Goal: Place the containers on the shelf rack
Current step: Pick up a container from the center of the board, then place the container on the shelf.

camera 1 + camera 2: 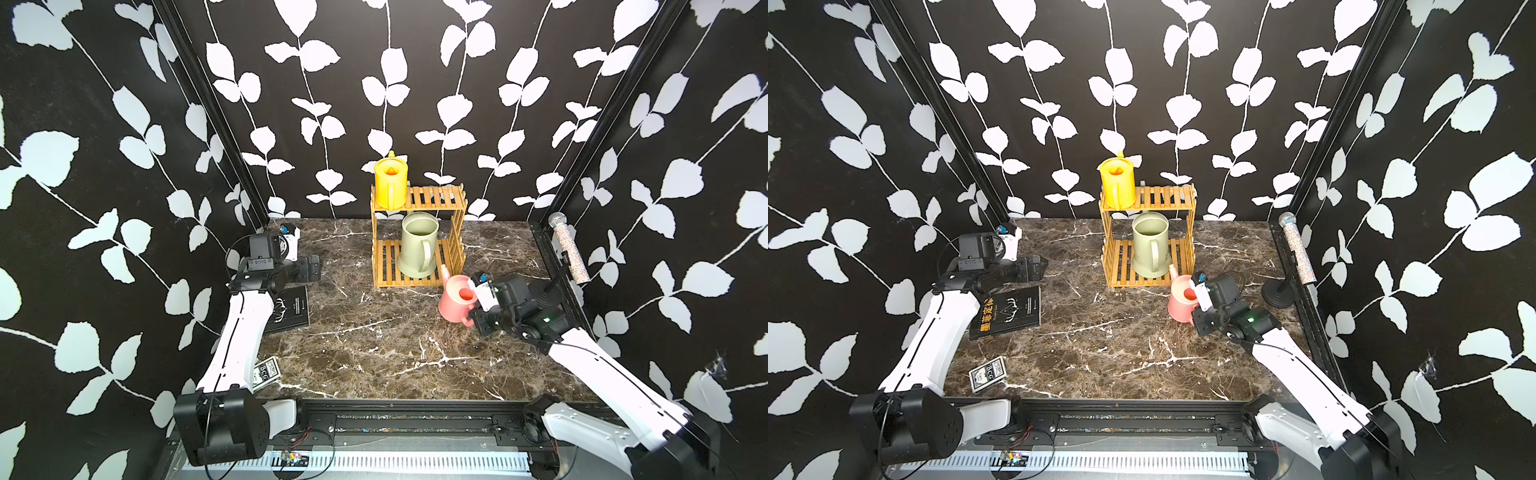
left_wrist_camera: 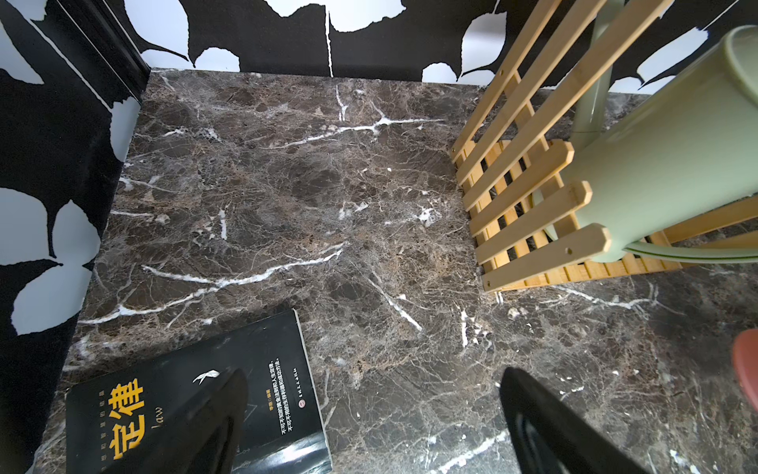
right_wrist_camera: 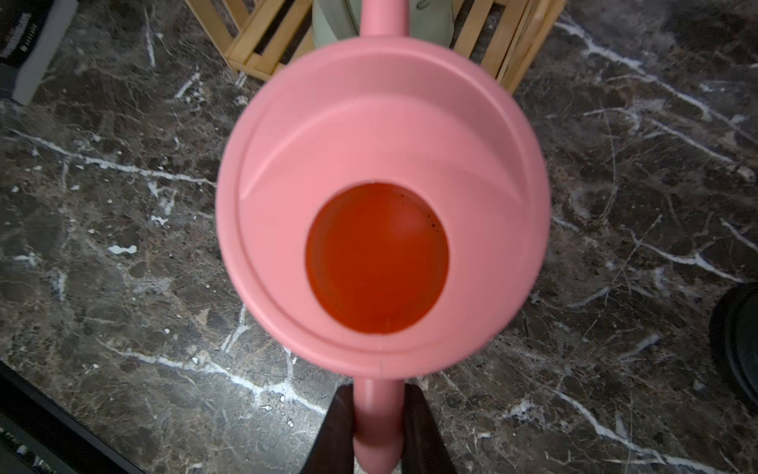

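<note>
Now we have the right gripper [image 3: 377, 429] clamped on the handle [image 3: 375, 404] of the pink can [image 3: 381, 164]. The can hangs above the table [image 1: 374, 353], just beside the near right corner of the rack [image 1: 436, 197]. The yellow can [image 1: 390, 183] sits at the left end of the top shelf, and the green can [image 1: 417, 245] fills the middle of the lower shelf. Our left gripper [image 2: 373, 394] hangs well to the left of the rack, fingers wide apart and holding nothing.

The trouble we foresee is the pink can's spout [image 3: 381, 18], which points at the rack and lies very close to that corner. A lift that drifts toward the far side could catch the slats, and that could shove the rack or rock the green can. Held only by its thin handle, the pink can may also swing in the grip and land tilted on a shelf.
</note>
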Motion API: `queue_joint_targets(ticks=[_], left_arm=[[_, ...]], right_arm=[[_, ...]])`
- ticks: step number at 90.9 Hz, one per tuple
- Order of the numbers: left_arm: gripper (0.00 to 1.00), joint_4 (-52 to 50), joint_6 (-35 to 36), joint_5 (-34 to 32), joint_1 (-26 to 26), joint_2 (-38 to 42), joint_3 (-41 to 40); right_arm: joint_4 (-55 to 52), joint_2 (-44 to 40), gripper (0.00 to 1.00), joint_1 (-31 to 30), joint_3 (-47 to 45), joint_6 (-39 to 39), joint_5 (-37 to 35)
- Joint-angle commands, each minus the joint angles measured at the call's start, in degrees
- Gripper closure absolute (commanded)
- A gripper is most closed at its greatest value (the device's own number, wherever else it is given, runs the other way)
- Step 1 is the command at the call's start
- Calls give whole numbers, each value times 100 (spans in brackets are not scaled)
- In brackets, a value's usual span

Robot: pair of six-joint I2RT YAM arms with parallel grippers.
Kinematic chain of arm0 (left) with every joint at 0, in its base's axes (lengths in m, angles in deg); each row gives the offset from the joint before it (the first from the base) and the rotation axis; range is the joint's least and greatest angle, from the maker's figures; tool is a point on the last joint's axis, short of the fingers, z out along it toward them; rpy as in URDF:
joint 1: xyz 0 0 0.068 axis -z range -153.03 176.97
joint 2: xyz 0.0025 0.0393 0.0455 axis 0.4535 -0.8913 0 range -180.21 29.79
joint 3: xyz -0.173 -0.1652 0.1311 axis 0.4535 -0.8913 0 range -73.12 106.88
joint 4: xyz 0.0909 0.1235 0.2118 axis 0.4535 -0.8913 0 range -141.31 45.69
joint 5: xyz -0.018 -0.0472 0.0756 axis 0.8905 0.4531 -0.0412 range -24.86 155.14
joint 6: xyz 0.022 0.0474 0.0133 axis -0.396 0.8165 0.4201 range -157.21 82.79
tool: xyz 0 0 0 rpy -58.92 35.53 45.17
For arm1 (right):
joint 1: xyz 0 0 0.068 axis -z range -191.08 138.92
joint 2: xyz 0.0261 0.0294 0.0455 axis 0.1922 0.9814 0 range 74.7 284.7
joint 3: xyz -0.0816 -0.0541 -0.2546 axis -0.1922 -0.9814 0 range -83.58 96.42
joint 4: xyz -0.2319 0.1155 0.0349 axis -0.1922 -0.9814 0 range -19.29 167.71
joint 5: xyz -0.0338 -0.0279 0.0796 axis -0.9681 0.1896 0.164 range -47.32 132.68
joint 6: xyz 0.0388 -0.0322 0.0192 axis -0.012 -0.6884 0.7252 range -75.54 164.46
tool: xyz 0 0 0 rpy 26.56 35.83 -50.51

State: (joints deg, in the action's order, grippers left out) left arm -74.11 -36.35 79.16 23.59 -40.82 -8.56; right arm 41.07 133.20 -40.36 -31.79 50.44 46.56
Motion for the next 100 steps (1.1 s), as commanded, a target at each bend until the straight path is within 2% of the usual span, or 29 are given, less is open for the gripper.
queue_joint_targets(ticks=[1,37,65,85,100], left_arm=[[1,74,38,-5,-40,54,-72],[2,42,256,-70,-47,91,-46],[1,-18,540,300,-49,120,31],[1,-215,883,505,-47,83,361],[1,-569,1213,999,8,-92,940]], right_arm=[[-478,-47,96,-22,643,46,-45],[-1475,1152,96,-20,3452,53,-647],[-1589,2424,98,1,5320,-5,-1164],[-1527,3467,99,35,6635,-179,-1359],[-1913,4545,99,154,8253,-263,-1398]])
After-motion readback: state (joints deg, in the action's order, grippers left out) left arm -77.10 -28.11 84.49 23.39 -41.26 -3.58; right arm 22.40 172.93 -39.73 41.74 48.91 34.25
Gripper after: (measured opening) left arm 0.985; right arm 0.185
